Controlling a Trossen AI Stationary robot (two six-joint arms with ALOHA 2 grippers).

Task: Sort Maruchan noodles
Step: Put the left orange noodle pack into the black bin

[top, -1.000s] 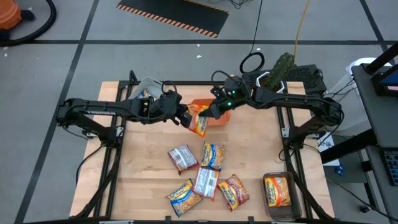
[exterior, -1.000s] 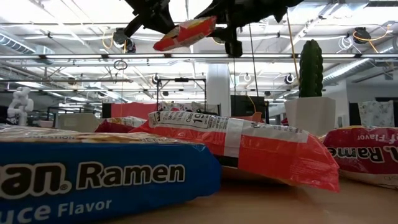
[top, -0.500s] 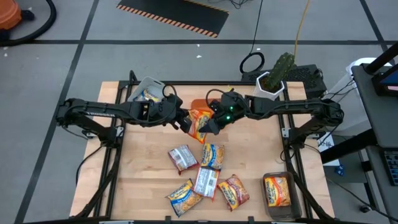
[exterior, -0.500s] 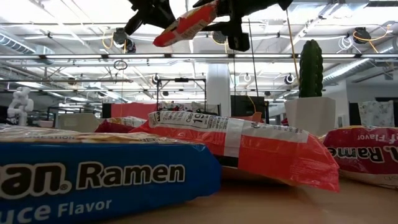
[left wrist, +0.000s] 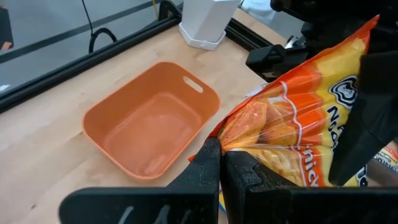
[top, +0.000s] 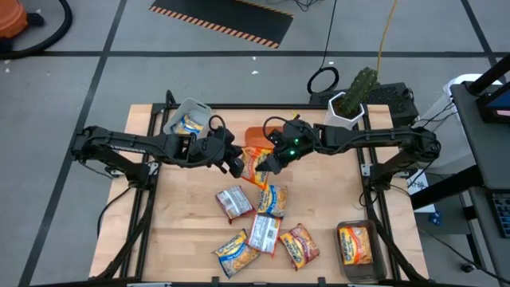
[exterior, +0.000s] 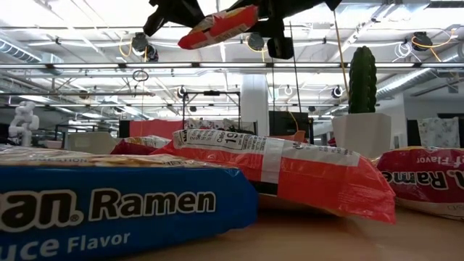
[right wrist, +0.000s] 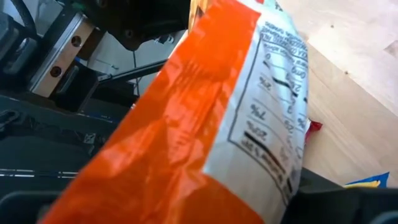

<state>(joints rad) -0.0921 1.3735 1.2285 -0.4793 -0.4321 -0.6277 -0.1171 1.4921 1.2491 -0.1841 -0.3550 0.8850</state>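
Observation:
An orange noodle packet (top: 256,167) hangs in the air between my two grippers, just on the near side of the orange bin (top: 253,135), which stands bare inside (left wrist: 152,121). My left gripper (top: 237,165) is shut on the packet's left side. My right gripper (top: 271,162) has closed on its right side. The low view shows the packet (exterior: 217,25) high above the table, sloping up toward the right arm. Several more noodle packets (top: 264,233) lie flat on the wood toward the near edge. My left gripper pinches the packet's crimped edge (left wrist: 231,140) between its two fingers, which come slanting down from the table's left. The packet is lifted clear and spreads away from the fingertips. My right gripper has the packet's opposite end (left wrist: 333,124) between its fingers, coming slanting down from the table's right. One dark finger (left wrist: 367,106) lies on the printed front, and the back with the nutrition label (right wrist: 267,118) fills its wrist view.
A grey bin (top: 190,121) with a packet in it stands at the far left. A clear bin (top: 356,243) holding an orange packet sits at the near right corner. A cactus in a white pot (top: 351,100) stands at the far right edge.
Both grippers have moved toward the table's near edge, my right gripper from above the orange bin. The orange packet has travelled with them, staying clear of the table, and now sits off the bin's near side.

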